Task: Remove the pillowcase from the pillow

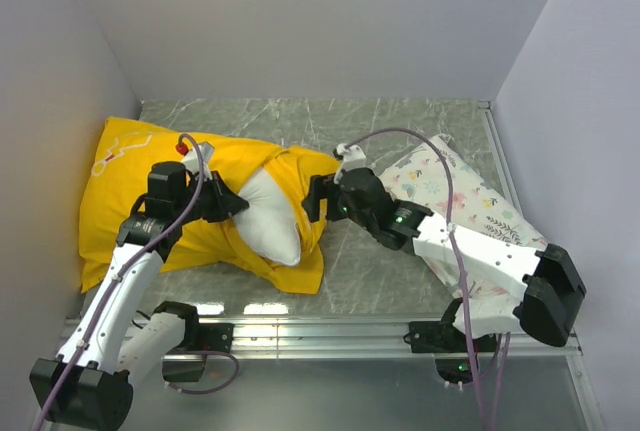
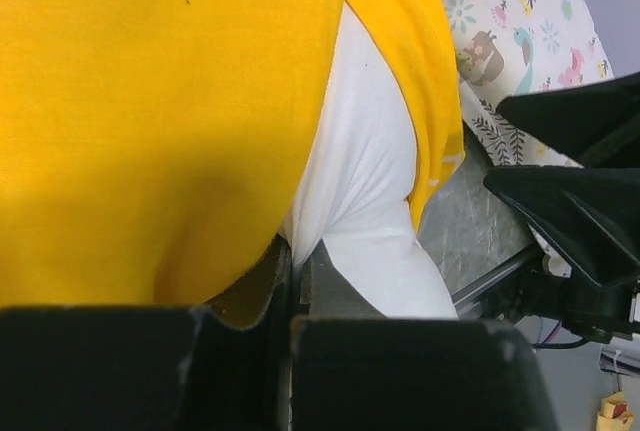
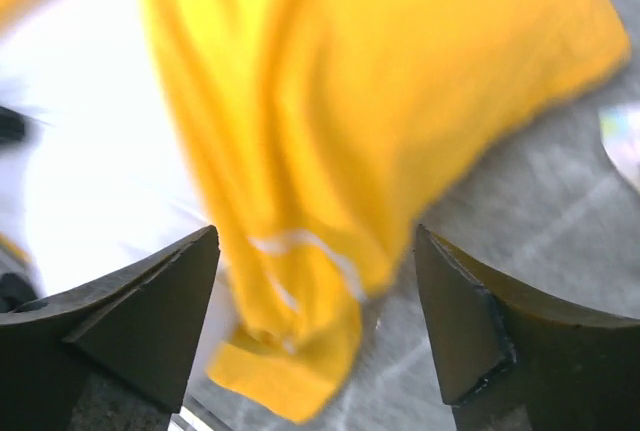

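Note:
The yellow pillowcase (image 1: 140, 201) lies at the left of the table and covers most of the pillow. A plump white corner of the pillow (image 1: 272, 216) sticks out of its open end near the middle. My left gripper (image 1: 238, 203) is shut on the pillow's white fabric (image 2: 365, 181), and the pinch (image 2: 293, 269) sits right beside the yellow edge (image 2: 150, 101). My right gripper (image 1: 312, 201) is open. Its jaws (image 3: 316, 236) stand wide on either side of the pillowcase's hanging open edge (image 3: 330, 281) without closing on it. The white pillow (image 3: 90, 151) shows behind, blurred.
A white pillow printed with small animals and leaves (image 1: 450, 191) lies at the right under my right arm; it also shows in the left wrist view (image 2: 510, 21). Grey walls close in the left, back and right. A metal rail (image 1: 330, 331) runs along the near edge.

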You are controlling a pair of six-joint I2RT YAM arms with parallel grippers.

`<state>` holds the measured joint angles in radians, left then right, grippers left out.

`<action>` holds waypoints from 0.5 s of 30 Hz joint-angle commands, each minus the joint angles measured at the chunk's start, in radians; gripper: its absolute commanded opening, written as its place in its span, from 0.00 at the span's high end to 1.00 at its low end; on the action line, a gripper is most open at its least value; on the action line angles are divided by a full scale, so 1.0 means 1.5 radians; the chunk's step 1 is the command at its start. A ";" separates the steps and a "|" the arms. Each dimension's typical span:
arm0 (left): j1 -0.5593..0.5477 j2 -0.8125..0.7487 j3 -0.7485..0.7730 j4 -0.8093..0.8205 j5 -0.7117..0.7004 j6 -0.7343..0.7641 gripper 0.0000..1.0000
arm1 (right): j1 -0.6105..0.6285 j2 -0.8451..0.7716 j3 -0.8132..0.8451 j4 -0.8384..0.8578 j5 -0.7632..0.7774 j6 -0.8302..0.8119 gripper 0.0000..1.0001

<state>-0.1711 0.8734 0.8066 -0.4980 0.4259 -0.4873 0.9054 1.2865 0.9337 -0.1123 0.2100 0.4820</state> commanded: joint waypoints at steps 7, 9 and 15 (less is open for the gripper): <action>-0.025 -0.028 0.007 -0.002 -0.046 0.002 0.99 | 0.039 0.218 0.204 -0.070 0.064 -0.080 0.14; -0.025 -0.036 0.019 -0.015 -0.054 0.007 0.99 | 0.036 0.246 0.239 -0.104 0.112 -0.083 0.25; -0.025 -0.090 0.053 -0.082 -0.086 0.013 0.99 | -0.072 0.276 0.231 -0.142 0.200 -0.045 0.78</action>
<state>-0.2153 0.8211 0.8078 -0.5556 0.3439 -0.4862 0.9310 1.6917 1.2888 -0.2260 0.3233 0.4114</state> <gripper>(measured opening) 0.041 0.248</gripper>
